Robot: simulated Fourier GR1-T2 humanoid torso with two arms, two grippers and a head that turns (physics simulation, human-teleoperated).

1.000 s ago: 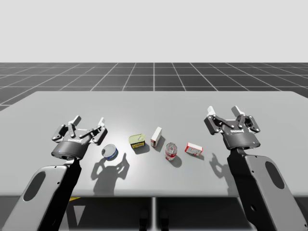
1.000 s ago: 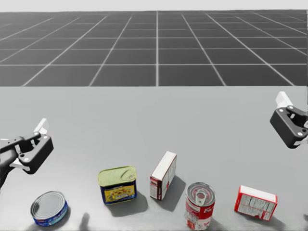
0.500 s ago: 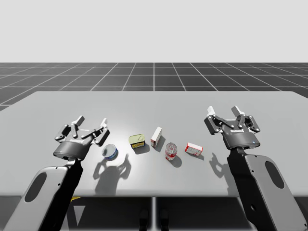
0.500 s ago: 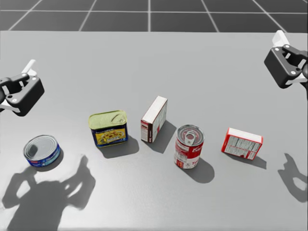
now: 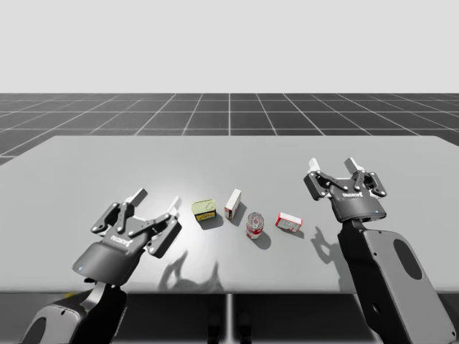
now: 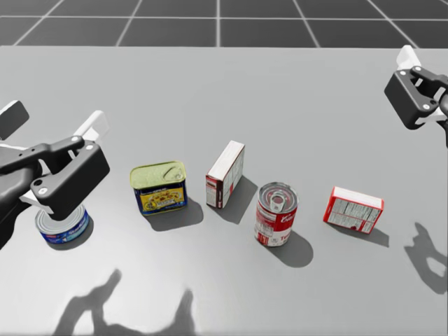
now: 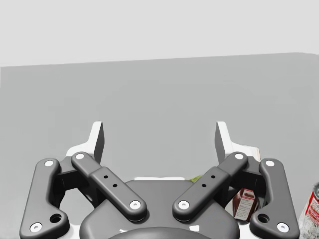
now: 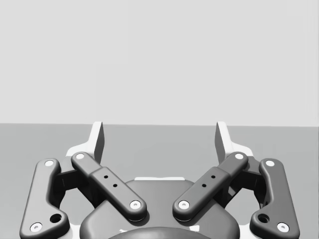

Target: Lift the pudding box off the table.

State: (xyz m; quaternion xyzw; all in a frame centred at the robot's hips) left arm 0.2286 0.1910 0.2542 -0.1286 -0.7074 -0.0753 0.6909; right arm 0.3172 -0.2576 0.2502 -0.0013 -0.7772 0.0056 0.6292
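A narrow box, white on top with a dark red end (image 6: 225, 173) (image 5: 233, 203), stands on edge at the table's middle. A flatter red and white box (image 6: 353, 209) (image 5: 289, 221) lies to its right. My left gripper (image 5: 155, 201) (image 6: 52, 119) hovers open above the flat blue can (image 6: 63, 225), left of the boxes. In the left wrist view the open left gripper (image 7: 159, 139) has nothing between its fingers, and the dark red box end (image 7: 245, 204) shows beside it. My right gripper (image 5: 332, 166) (image 6: 423, 66) (image 8: 159, 139) hangs open and empty, right of and beyond the red box.
A squat tin with a green lid (image 6: 159, 185) (image 5: 204, 211) stands left of the narrow box. A red and white round can (image 6: 276, 213) (image 5: 255, 225) stands between the two boxes. The grey table (image 5: 229, 154) stretches bare behind the row.
My head tilted down early on, then held still. My left gripper has swung toward the table's front and to the right, now covering the blue can in the high view. The right arm stayed put.
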